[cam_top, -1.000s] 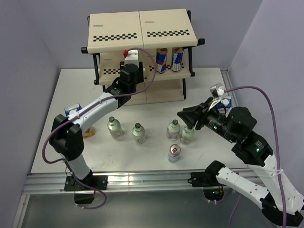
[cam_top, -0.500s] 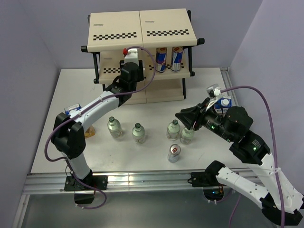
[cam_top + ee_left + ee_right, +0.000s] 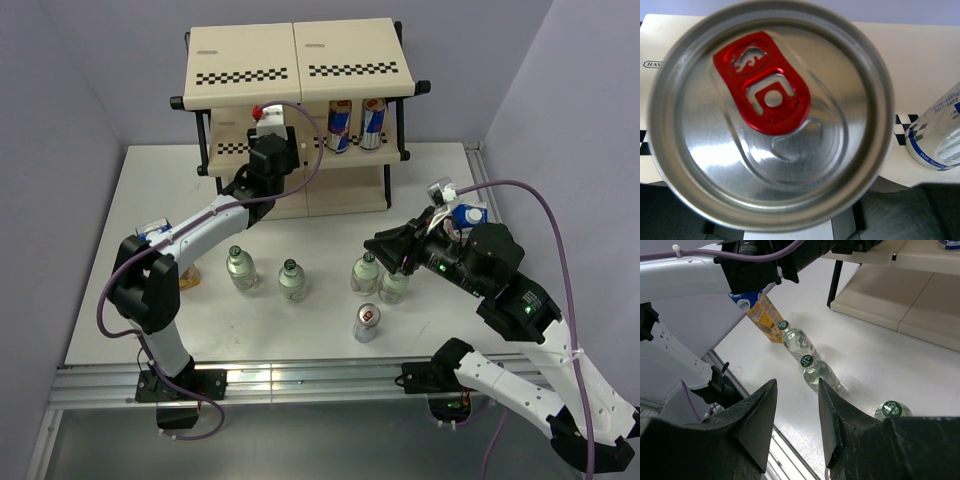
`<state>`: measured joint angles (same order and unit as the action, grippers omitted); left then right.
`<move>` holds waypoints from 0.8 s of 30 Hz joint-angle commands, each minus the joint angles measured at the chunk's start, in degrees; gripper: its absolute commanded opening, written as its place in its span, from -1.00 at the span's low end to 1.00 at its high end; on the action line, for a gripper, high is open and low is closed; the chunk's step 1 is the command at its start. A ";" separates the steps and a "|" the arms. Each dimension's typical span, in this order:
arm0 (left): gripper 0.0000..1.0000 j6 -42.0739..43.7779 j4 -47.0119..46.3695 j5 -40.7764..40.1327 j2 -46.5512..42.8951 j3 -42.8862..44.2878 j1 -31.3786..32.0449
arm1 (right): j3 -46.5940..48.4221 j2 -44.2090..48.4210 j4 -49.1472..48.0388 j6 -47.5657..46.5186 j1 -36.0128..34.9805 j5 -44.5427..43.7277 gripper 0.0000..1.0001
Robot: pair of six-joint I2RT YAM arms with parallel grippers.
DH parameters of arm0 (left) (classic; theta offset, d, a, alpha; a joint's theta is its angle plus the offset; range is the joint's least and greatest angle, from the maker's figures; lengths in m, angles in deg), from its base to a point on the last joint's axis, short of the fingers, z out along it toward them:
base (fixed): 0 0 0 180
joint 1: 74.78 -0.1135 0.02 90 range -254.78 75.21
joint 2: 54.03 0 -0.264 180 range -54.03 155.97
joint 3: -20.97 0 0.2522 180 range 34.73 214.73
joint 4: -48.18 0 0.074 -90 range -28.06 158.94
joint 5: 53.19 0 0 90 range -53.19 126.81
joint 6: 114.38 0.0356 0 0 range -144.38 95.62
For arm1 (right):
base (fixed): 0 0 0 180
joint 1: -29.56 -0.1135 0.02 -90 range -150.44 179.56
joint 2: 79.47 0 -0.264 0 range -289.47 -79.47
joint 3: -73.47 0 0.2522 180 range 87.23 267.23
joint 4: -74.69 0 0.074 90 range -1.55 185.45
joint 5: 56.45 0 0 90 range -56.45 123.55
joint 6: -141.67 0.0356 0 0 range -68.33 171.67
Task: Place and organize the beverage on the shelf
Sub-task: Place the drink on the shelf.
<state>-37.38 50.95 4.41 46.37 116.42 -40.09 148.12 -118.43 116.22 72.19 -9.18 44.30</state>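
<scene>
Left wrist frames a round, brushed-metal can (image 3: 790,165) with glossy red tab (image 3: 762,82).

Bright, even light falls from overhead, and the surface (image 3: 420,180) reads near white. The bottles (image 3: 820,374) ahead of the right jaws cast only short, soft shadows, while those jaws themselves are dark and slightly soft. A glare band runs along the rail (image 3: 300,372) behind both jaws. Close before the left jaws the can (image 3: 772,117) lid glints, its rim blurred, and a second can (image 3: 937,132) beside it is out of focus.

right arm (image 3: 492,262) nearer the bottles (image 3: 366,274)
</scene>
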 commanded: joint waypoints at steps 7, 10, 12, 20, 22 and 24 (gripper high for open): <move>-0.32 -1.59 2.98 0.15 2.25 5.06 0.02 | -1.03 -0.15 -3.16 0.23 0.16 1.12 -0.09; -0.20 -2.21 6.67 -0.12 3.13 6.02 0.02 | -0.94 -0.15 -3.07 0.23 0.16 1.39 -0.09; -0.13 -2.12 8.69 0.32 3.75 6.99 0.02 | -0.94 -0.15 -2.98 0.32 0.16 1.39 -0.08; 0.19 -1.86 10.81 0.85 5.51 8.48 0.02 | -1.21 0.11 -3.25 0.84 0.16 1.74 -0.09; 0.30 -1.86 10.81 0.67 5.86 8.75 0.02 | -1.38 0.38 -3.34 0.84 0.16 2.00 -0.08; 0.31 -2.03 10.81 0.50 5.77 8.31 -0.07 | -1.47 0.64 -3.51 0.93 0.16 2.00 -0.09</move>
<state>-39.10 58.39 3.71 50.54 123.26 -40.09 147.07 -118.47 115.13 72.89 -9.16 45.45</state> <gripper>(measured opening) 0.652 0.458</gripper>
